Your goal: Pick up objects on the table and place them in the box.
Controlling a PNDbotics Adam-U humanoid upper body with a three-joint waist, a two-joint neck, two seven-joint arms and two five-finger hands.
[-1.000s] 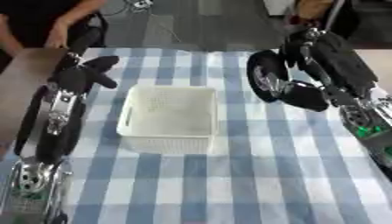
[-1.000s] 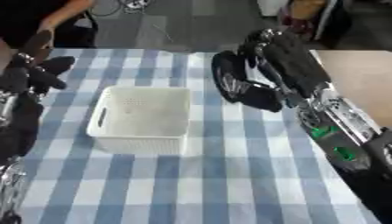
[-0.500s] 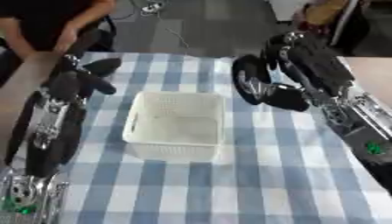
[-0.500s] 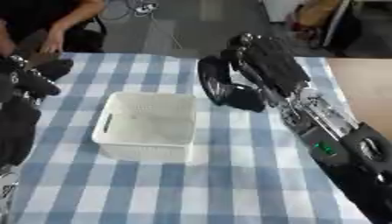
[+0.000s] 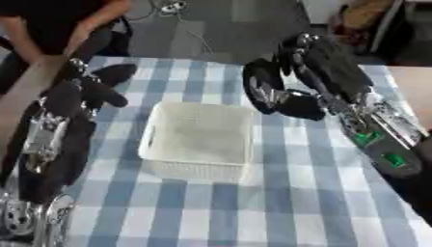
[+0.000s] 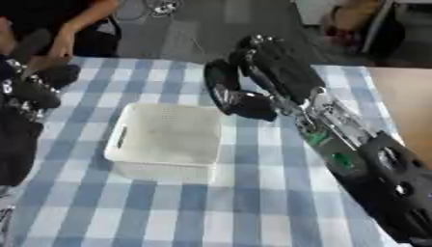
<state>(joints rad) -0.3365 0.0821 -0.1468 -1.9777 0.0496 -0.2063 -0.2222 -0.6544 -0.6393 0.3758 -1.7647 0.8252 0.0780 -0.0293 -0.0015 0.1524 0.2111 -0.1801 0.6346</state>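
A white box [image 5: 198, 140] sits near the middle of the worktop [image 5: 287, 202], which is covered in a blue and white checked cloth. The box looks bare inside, its perforated floor showing, with a slot handle in the wall at its nine o'clock side.

The right robot hand [image 6: 240, 91] hangs just beyond the box's one o'clock corner, its black fingers curved downward and the thumb tucked under them. Whether anything is caught between them I cannot tell; only black and silver parts show there. Its forearm runs off toward four o'clock, carrying small green patches along it.

The left robot hand [image 5: 93, 89] lies at the box's ten o'clock, over the worktop's edge, its fingers spread and relaxed, grasping nothing. Its arm stretches down toward seven o'clock.

No loose objects show on the cloth around the box in either view.
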